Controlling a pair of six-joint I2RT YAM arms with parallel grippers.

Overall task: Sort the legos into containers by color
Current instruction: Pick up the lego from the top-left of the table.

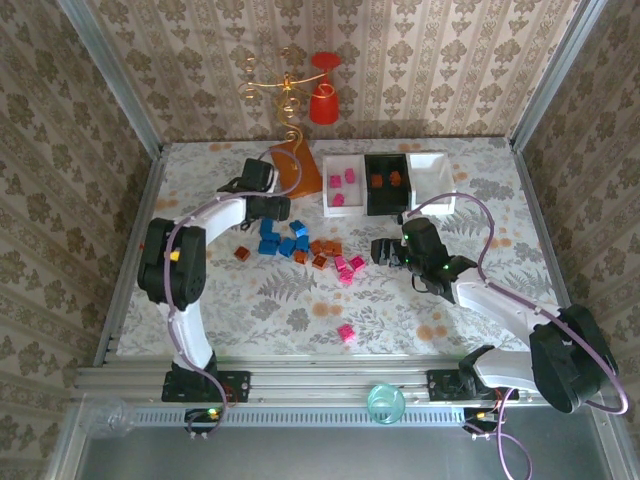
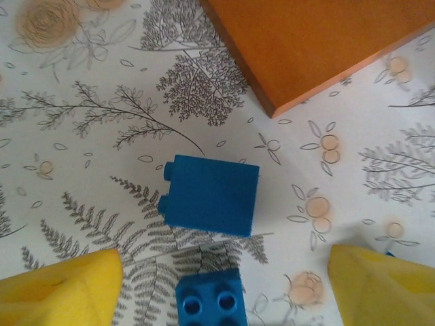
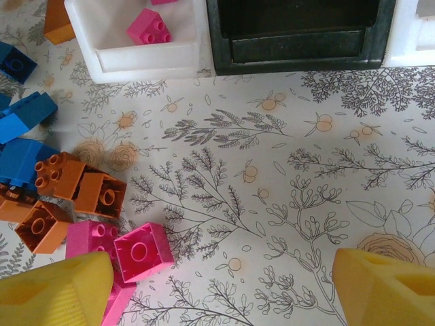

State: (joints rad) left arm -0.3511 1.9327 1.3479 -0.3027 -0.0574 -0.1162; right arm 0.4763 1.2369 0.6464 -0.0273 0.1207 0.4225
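Table (image 1: 280,300) free nr front; lego pile (image 1: 300,247) mid, orange board (image 1: 297,170) & bins (image 1: 385,210) block far side.

A white rectangular plastic bin (image 1: 344,212) holds small pink plastic blocks (image 1: 350,176), the black bin (image 1: 386,210) beside it orange ones (image 1: 378,181). Loose blue, orange and pink blocks (image 1: 320,248) cluster on the floral-patterned worktop (image 1: 250,300).

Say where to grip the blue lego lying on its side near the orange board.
Come straight down on the blue lego and likely close the jaws on its two smooth flat sides, not the studded end: it lies tipped, studs pointing sideways.
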